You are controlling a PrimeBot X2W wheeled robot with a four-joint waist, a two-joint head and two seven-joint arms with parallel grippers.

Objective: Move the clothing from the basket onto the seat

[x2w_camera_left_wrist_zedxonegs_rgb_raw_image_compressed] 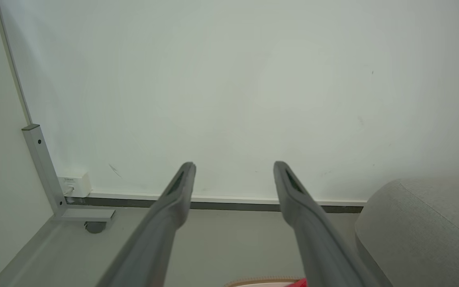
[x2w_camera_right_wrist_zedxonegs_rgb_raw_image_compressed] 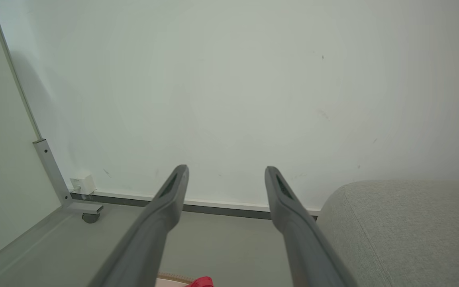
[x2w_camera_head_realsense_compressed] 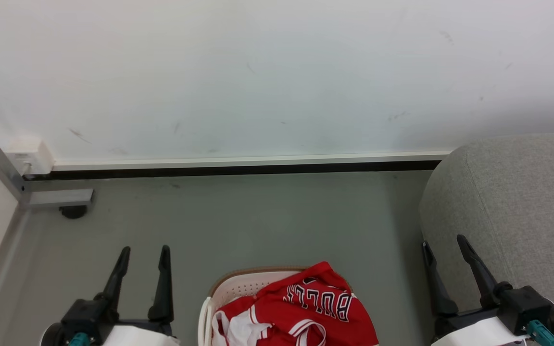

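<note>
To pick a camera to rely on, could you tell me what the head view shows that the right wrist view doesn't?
Head view adds the open left gripper, the basket's perforated side and the BULLS lettering on the clothing. Right wrist view adds a taller stretch of room wall. Both share the open right gripper, seat, floor, socket box, caster and basket rim.

Grey-green floor (x2w_camera_head_realsense_compressed: 258, 216) across mid frame, ends at the baseboard (x2w_camera_head_realsense_compressed: 248, 161). On it: cream basket (x2w_camera_head_realsense_compressed: 236, 287) bottom centre, cut by frame edge; light-grey seat (x2w_camera_head_realsense_compressed: 512, 206) at right, apart from basket; metal frame foot (x2w_camera_head_realsense_compressed: 60, 197) with dark caster (x2w_camera_head_realsense_compressed: 74, 212) at left.
</note>
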